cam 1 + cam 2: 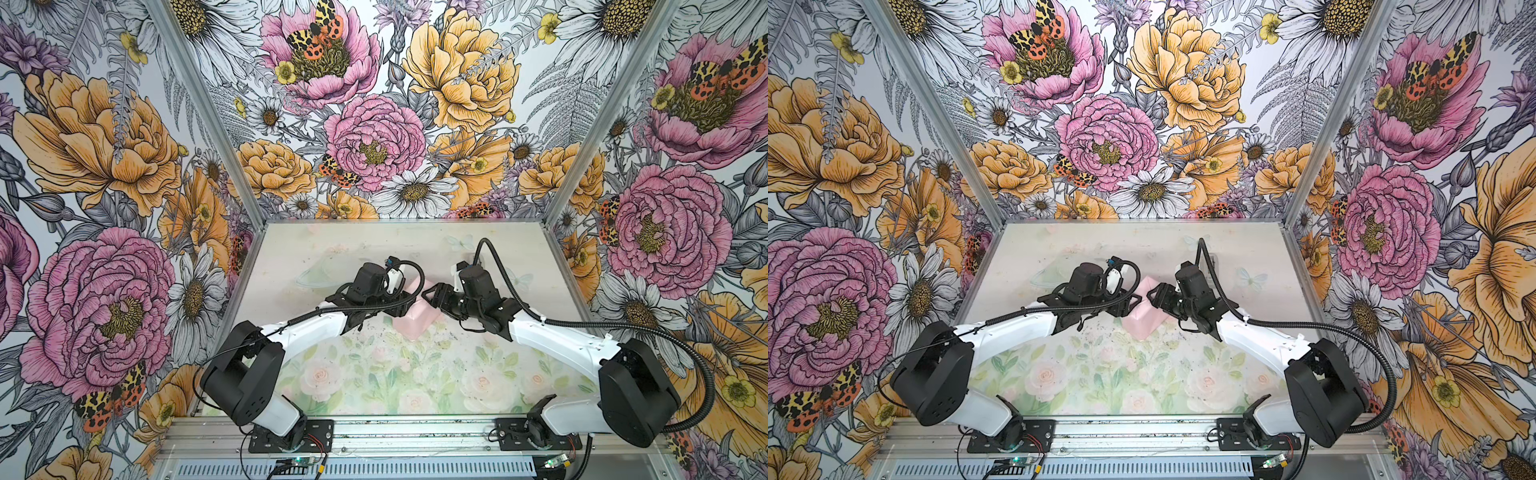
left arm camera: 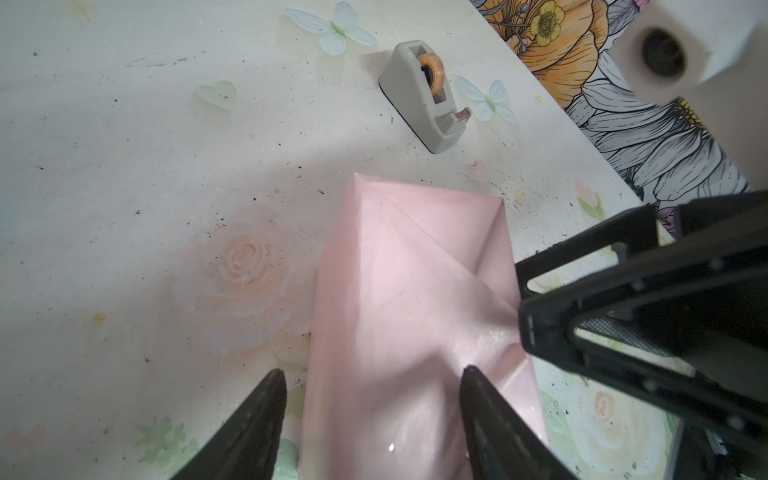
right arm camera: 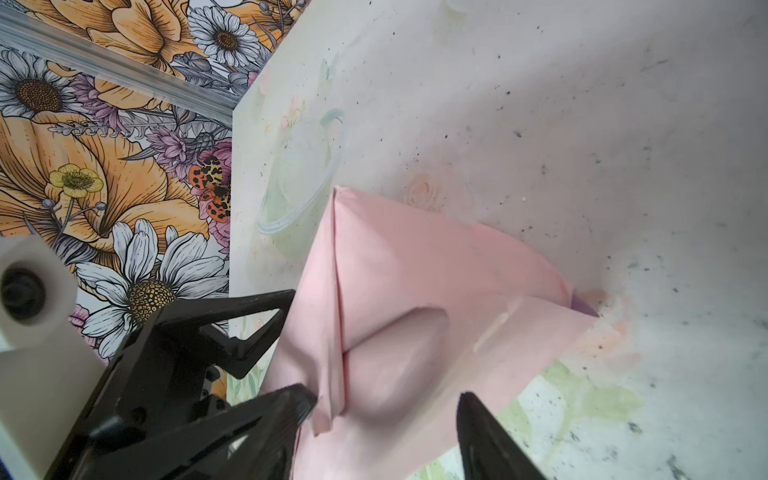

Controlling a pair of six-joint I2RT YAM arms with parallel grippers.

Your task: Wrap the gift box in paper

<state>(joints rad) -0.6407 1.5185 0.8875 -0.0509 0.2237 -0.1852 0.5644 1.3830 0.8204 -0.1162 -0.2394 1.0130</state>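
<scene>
The paper (image 2: 407,270), pink face out, lies folded into a parcel mid-table, a little toward the far edge; the gift box is hidden, presumably inside. The left gripper (image 2: 372,370) is spread over one end, the right gripper (image 3: 386,395) spread at the other; neither pinches anything. Unheld flaps could spring open, or the close-set grippers collide; the tape dispenser (image 2: 428,95) stands a little beyond the parcel, to its right, bare table (image 1: 332,245) elsewhere.

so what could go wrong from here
The paper looks puffed and loose, and both grippers' jaws stand open around it, so the folds may spring apart. The left gripper and right gripper sit close together over the parcel and could collide.
</scene>
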